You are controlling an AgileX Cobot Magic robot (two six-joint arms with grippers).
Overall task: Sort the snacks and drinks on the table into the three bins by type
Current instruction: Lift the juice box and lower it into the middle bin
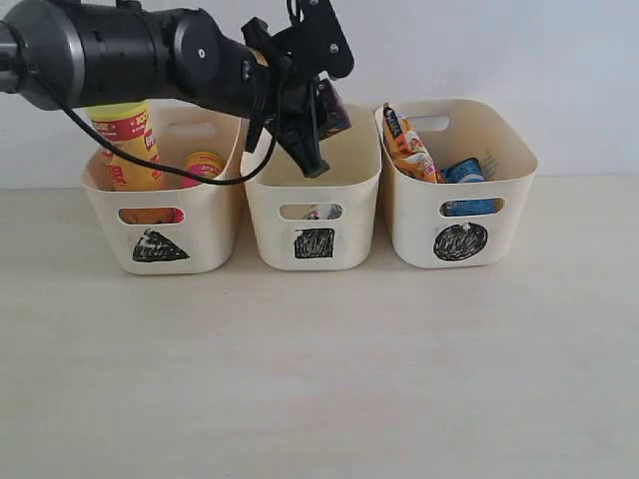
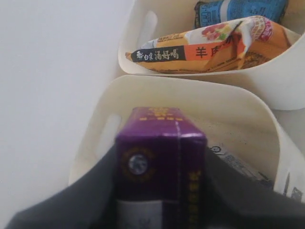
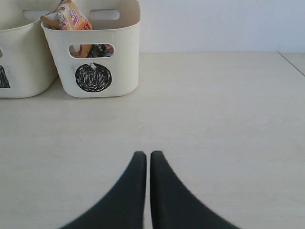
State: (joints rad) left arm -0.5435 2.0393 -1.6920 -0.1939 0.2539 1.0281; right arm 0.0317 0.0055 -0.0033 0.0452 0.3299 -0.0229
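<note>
My left gripper is shut on the dark purple carton and holds it above the middle bin, the one marked with a square. In the left wrist view the purple carton sits between the dark fingers over that bin's rim. A white carton lies inside it. The triangle bin holds the yellow tube and the pink tube. In the circle bin are the orange packet and the blue packet. My right gripper is shut and empty, low over the table.
The three bins stand in a row against the white back wall. The left arm reaches in from the upper left, over the triangle bin. The circle bin stands ahead of the right gripper. The pale table stretches in front of the bins.
</note>
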